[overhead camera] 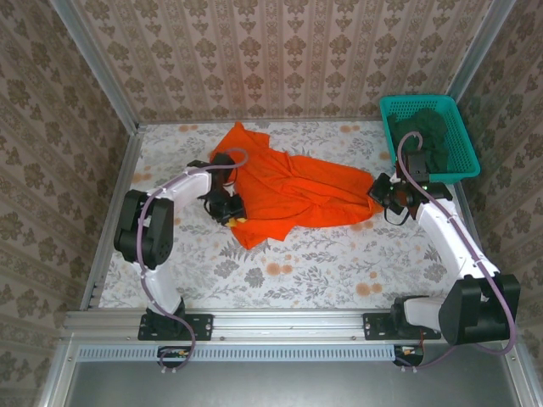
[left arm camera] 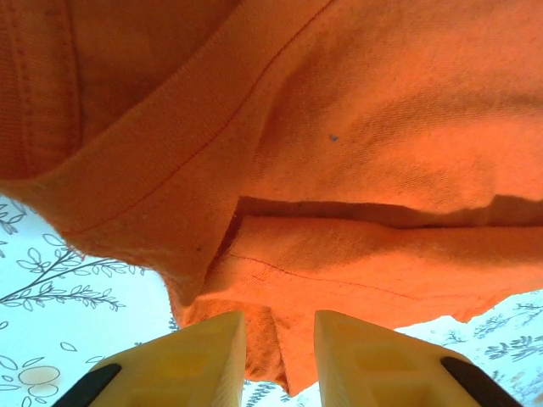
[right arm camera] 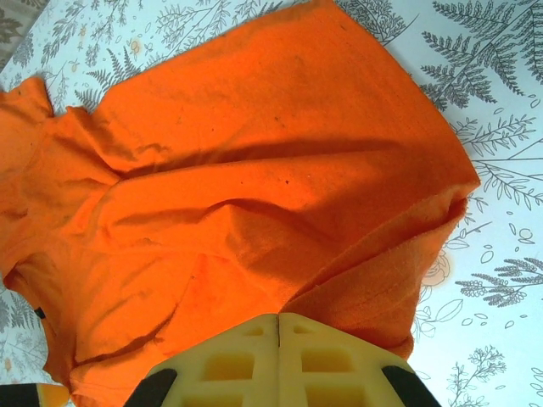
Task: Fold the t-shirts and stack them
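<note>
The orange t-shirt [overhead camera: 293,193] lies crumpled across the middle of the floral table, its top end toward the back left. My left gripper [overhead camera: 227,208] is at the shirt's left edge. In the left wrist view its yellow fingers [left arm camera: 208,360] stand a little apart, and a hanging fold of the orange t-shirt [left arm camera: 365,127] sits in the gap at my left gripper [left arm camera: 280,315]. My right gripper [overhead camera: 379,193] is at the shirt's right end. There its jaws [right arm camera: 278,315] are pressed together, pinching a raised ridge of the orange t-shirt [right arm camera: 254,170]. Dark green t-shirts [overhead camera: 431,134] lie bunched in the basket.
The teal mesh basket [overhead camera: 399,103] stands at the back right corner, just behind my right arm. Patterned walls enclose the table on three sides. Bare floral tabletop [overhead camera: 339,263] stretches in front of the shirt toward the arm bases.
</note>
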You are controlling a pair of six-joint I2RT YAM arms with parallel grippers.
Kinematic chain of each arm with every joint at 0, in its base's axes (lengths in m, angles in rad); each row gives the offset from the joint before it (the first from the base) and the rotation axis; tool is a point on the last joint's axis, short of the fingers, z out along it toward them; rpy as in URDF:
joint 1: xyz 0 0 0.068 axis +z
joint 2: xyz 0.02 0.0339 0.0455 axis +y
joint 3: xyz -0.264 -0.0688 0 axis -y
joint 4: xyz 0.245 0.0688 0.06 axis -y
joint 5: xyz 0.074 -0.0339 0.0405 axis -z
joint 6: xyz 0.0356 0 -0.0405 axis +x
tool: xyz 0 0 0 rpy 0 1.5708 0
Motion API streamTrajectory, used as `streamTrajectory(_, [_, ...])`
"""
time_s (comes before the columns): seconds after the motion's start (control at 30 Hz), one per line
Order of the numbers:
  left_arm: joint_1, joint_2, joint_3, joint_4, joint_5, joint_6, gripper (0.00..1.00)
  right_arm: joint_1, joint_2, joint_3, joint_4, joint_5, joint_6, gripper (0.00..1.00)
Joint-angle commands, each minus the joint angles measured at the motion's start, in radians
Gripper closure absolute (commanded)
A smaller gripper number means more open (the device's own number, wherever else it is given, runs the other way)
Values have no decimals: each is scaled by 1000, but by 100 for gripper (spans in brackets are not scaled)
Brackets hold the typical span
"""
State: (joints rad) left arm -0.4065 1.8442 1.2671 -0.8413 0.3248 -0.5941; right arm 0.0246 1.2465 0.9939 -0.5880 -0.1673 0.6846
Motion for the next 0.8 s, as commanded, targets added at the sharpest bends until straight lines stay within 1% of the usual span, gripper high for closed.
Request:
streamTrajectory(0.0, [-9, 9, -14, -48, -41, 28, 73, 8, 0, -9, 13, 9, 7, 100])
streamTrajectory(0.33, [-18, 21, -18, -61, -99, 44, 73, 8, -4, -21, 20, 5, 7, 100])
streamTrajectory(0.77, [-17, 46, -19, -24, -78, 37, 72, 8, -17, -31, 17, 2, 6, 100])
